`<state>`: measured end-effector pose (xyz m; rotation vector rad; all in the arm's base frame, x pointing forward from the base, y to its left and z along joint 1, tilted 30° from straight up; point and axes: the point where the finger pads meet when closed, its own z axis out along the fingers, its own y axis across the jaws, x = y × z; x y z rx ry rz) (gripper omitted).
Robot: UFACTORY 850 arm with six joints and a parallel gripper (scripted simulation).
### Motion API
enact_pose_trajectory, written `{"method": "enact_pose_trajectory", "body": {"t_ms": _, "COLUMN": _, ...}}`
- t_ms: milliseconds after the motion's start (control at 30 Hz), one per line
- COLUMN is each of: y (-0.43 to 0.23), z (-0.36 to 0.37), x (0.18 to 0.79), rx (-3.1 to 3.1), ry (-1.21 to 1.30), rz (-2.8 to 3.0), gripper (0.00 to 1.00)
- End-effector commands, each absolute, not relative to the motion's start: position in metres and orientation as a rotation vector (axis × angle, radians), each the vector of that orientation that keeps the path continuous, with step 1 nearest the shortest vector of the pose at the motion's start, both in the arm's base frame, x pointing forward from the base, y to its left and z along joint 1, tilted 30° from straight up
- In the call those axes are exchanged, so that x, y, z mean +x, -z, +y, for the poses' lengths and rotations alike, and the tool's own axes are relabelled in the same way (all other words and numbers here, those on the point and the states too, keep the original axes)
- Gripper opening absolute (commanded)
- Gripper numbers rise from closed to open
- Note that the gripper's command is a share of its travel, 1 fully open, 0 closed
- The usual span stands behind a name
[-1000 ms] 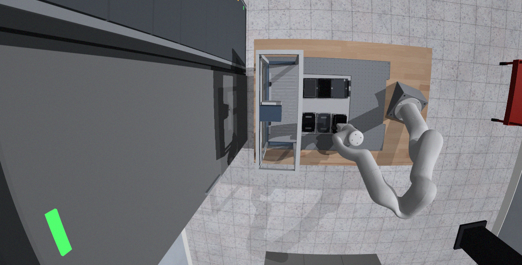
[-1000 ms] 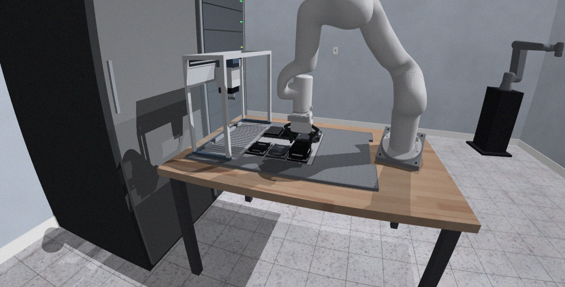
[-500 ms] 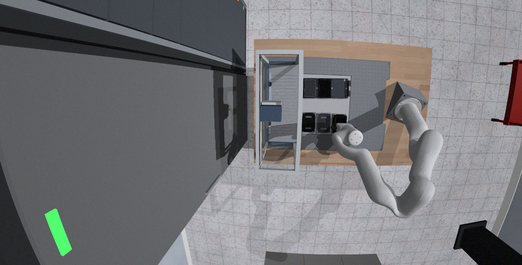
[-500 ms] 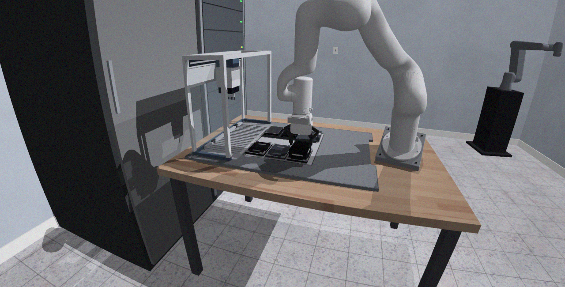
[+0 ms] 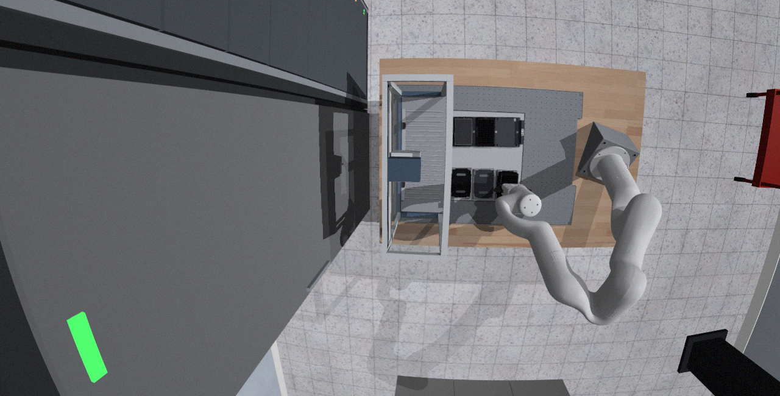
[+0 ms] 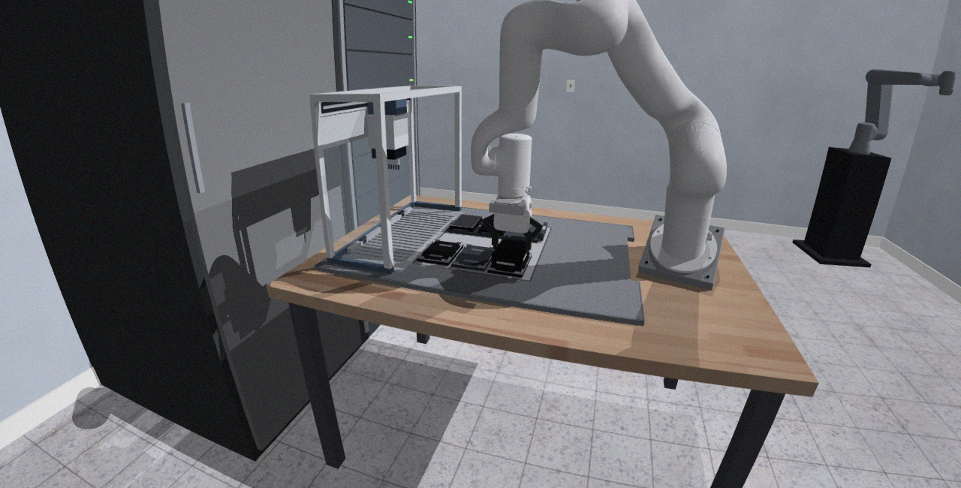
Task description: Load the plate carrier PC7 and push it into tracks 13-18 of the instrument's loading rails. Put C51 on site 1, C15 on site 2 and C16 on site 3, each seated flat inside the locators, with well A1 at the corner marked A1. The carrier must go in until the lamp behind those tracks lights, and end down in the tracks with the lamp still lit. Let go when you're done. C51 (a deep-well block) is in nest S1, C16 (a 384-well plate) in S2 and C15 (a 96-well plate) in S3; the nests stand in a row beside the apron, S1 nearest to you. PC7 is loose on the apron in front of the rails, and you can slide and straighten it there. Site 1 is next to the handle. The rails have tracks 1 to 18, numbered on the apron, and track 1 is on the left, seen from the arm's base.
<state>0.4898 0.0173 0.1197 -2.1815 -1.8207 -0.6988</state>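
The plate carrier PC7 (image 5: 507, 131) (image 6: 465, 221) lies on the light apron in front of the rails, its three sites bare. Three nests stand in a row beside it. The tall dark deep-well block C51 (image 5: 508, 176) (image 6: 510, 259) sits in the nest nearest the arm base. C16 (image 5: 482, 181) (image 6: 471, 255) is in the middle nest and C15 (image 5: 462, 181) (image 6: 440, 249) in the far one. My gripper (image 6: 513, 237) is open and lowered over C51, a finger on each side of the block. In the overhead view my wrist hides most of it.
The ribbed loading rails (image 5: 425, 137) (image 6: 410, 230) lie under a white frame (image 5: 417, 78) (image 6: 386, 91) with a hanging blue-grey head (image 5: 404, 167). The arm base (image 5: 605, 150) (image 6: 679, 263) stands on the wooden table (image 5: 610, 93). A tall dark cabinet stands beyond the rails.
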Motion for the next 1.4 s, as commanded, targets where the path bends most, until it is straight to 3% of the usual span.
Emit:
{"method": "enact_pose_trajectory", "body": {"t_ms": 0, "y": -0.1169, "z": 0.0187, "x": 0.4911, "rx": -2.182, "ry": 0.701, "rz": -1.821, "gripper": 1.0}}
{"method": "enact_pose_trajectory", "body": {"t_ms": 1167, "y": -0.1088, "z": 0.023, "x": 0.4932, "rx": -2.182, "ry": 0.701, "rz": -1.821, "gripper": 1.0}}
{"method": "enact_pose_trajectory", "body": {"t_ms": 1200, "y": -0.1091, "z": 0.0228, "x": 0.4931, "rx": -2.182, "ry": 0.701, "rz": -1.821, "gripper": 0.0}}
{"method": "enact_pose_trajectory", "body": {"t_ms": 1367, "y": -0.1091, "z": 0.0228, "x": 0.4931, "rx": -2.182, "ry": 0.701, "rz": -1.821, "gripper": 0.0}}
